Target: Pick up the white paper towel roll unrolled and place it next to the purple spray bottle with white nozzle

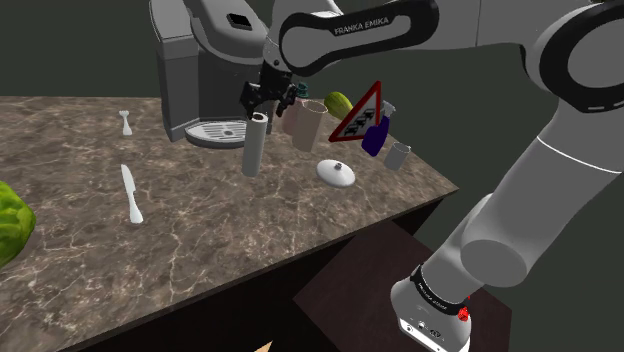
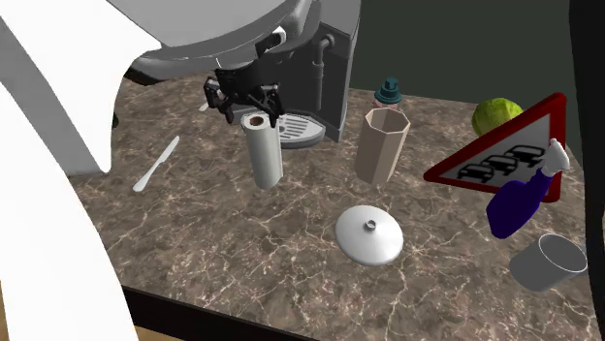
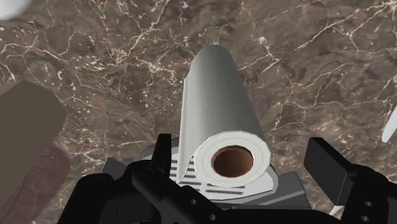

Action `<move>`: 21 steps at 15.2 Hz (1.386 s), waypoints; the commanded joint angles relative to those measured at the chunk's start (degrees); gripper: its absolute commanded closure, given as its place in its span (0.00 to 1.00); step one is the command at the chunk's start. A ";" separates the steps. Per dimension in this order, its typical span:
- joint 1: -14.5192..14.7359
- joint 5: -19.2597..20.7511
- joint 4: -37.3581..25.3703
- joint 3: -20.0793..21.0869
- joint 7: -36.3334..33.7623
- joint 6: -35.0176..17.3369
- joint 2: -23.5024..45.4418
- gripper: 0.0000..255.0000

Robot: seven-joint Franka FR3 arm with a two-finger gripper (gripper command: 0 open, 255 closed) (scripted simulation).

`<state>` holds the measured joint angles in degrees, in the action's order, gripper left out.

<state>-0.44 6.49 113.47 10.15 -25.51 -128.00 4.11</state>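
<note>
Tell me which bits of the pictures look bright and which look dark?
Shoulder view: dim overall, the paper towel roll looks grey and the countertop dark. Second exterior view: the arm near the camera is a flat bright white. Wrist view: the roll's long side is shaded grey, while its end around the brown core is lighter.

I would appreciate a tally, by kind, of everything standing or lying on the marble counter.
Coffee machine: 1
Paper towel roll: 1
Spray bottle: 1
Teal-capped bottle: 1
Cups: 2
Lid: 1
Warning sign: 1
Cutlery: 2
Green produce: 2
Total: 12
</note>
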 commanded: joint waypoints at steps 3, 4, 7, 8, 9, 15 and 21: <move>0.03 0.79 0.71 -0.12 -0.74 -2.91 2.16 0.00; 0.02 0.95 0.90 -0.16 -0.85 -3.55 2.62 0.00; 0.02 1.21 1.19 -0.23 -1.02 -4.56 3.36 0.00; 0.02 1.21 1.19 -0.23 -1.02 -4.56 3.36 0.00; 0.02 1.21 1.19 -0.23 -1.02 -4.56 3.36 0.00; 0.02 1.21 1.19 -0.23 -1.02 -4.55 3.36 1.00; 0.03 1.22 1.17 -0.22 -1.03 -4.55 3.37 1.00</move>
<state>-0.41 7.70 114.63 9.93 -26.54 -132.56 7.47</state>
